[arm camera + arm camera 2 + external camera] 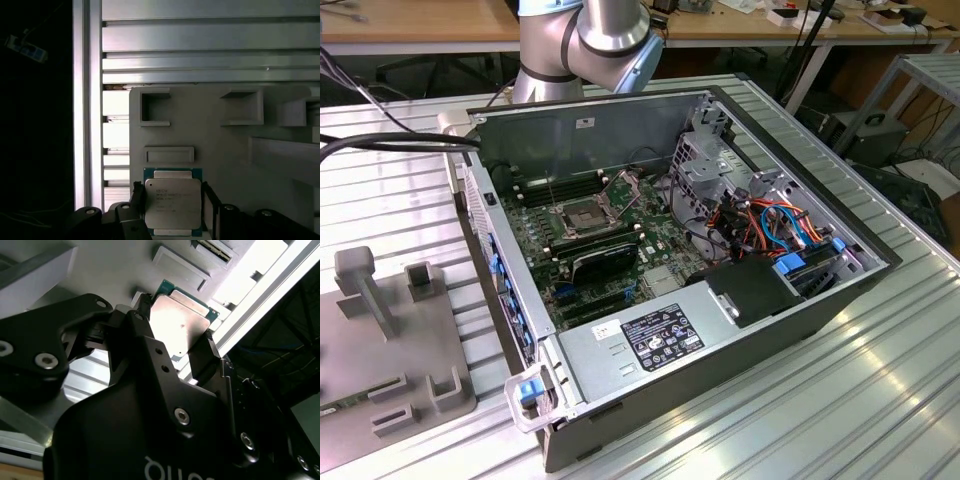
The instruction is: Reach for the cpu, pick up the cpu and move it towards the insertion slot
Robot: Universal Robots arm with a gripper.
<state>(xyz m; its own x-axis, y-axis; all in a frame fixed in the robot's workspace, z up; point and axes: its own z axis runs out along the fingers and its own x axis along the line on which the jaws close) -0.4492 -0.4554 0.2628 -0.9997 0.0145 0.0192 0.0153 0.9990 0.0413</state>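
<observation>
Fingers (208,197) of the gripper (172,192) were drawn in against two opposite edges of the cpu (173,202), pinching it between them; in the second wrist view the same gripper (176,320) flanked the cpu (181,322) on both sides. Whether the chip had left the surface under it could not be told. The cpu was a slightly oblong package with a stepped silver metal lid, faint print on the lid and a green board rim around it. Its lid faced the camera, and its longer axis ran along the fingers, pointing from the gripper body toward a shallow rectangular recess (169,154). That recess sat in a grey fixture plate (225,150) lying on a ribbed aluminium table (210,37). In the exterior view the arm (595,40) rose behind an open computer case (590,125), where the insertion slot (582,215) lay on the green motherboard (535,228).
</observation>
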